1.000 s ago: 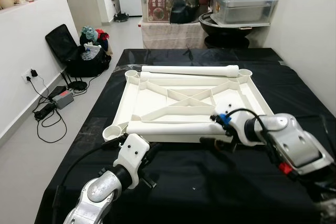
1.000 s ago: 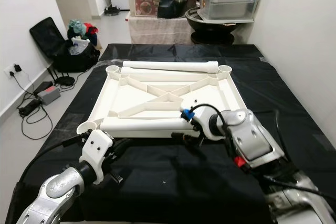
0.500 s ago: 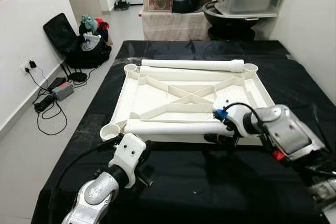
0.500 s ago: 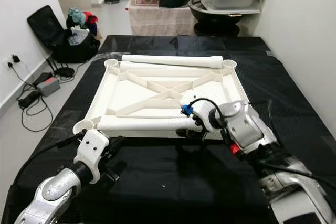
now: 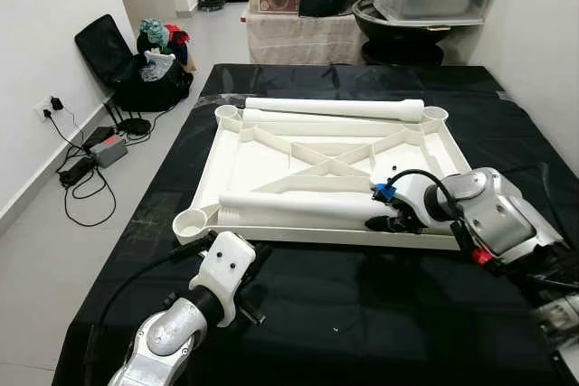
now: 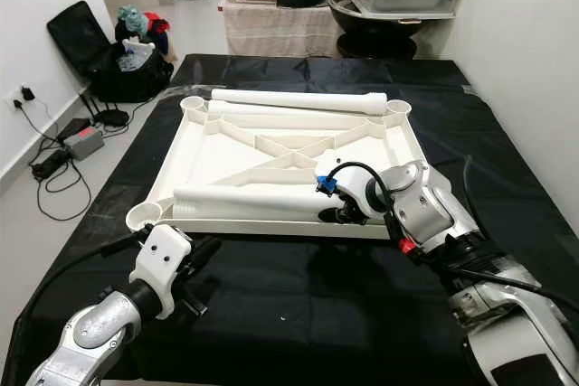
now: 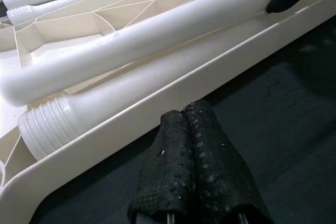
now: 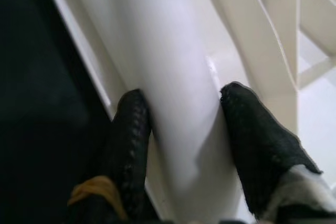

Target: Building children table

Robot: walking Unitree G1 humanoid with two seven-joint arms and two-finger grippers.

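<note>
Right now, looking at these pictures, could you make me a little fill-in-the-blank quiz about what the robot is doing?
1. The right gripper grasps a white plastic table ____.
2. The upturned white plastic tabletop lies on a ____ cloth.
3. The left gripper has its fingers ____, beside the tabletop's rim.
4. Another leg lies along the tabletop's ____ edge.

Missing words: leg; black; shut; far

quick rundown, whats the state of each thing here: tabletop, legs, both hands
tabletop: upside down on the black cloth, ribs up
near leg: lying in the tabletop, right end gripped, not screwed in
far legs: lying along the far rim, loose
corner socket: empty
right hand: shut on the near leg
left hand: shut, holding nothing, just outside the near rim
</note>
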